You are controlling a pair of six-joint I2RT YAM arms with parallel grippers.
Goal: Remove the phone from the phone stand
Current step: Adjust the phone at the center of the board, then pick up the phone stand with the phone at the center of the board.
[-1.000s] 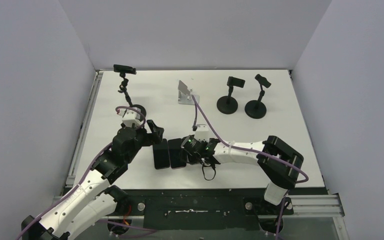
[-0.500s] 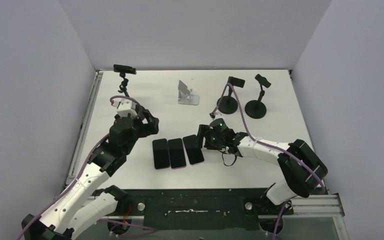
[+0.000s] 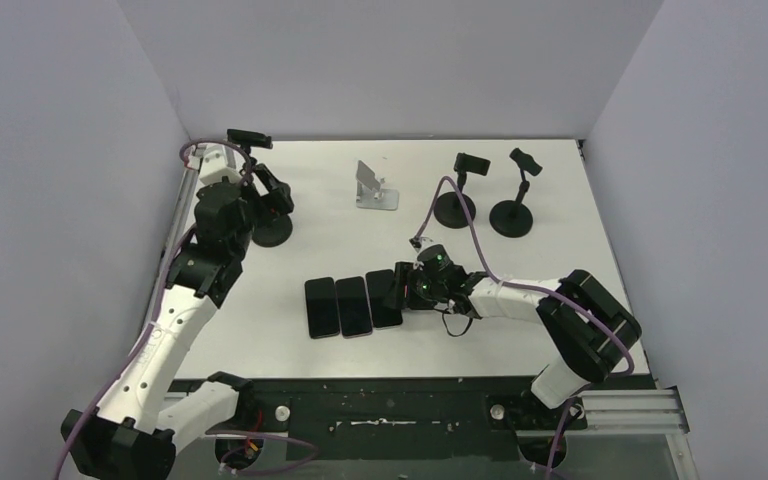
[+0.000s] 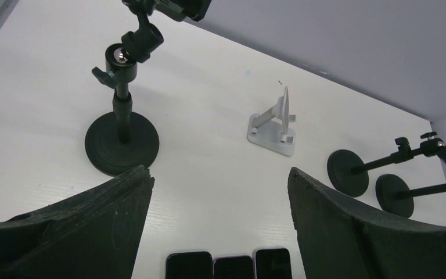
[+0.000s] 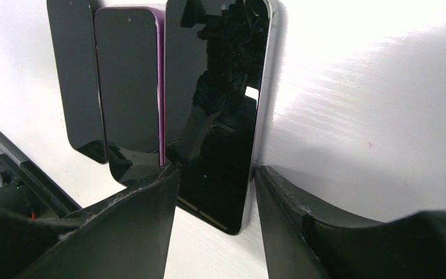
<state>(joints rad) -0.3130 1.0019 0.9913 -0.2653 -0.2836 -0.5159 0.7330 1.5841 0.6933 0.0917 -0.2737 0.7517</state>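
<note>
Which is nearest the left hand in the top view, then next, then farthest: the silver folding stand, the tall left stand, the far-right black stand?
1. Tall left stand, far left, right beside the left hand.
2. Silver folding stand, back centre.
3. Far-right black stand, back right.

The white table (image 3: 560, 250) is lit brightly from above, washed-out glare is seen toward 2 o'clock in the right wrist view, and the close fingers (image 5: 337, 244) are rendered dark and soft.
</note>
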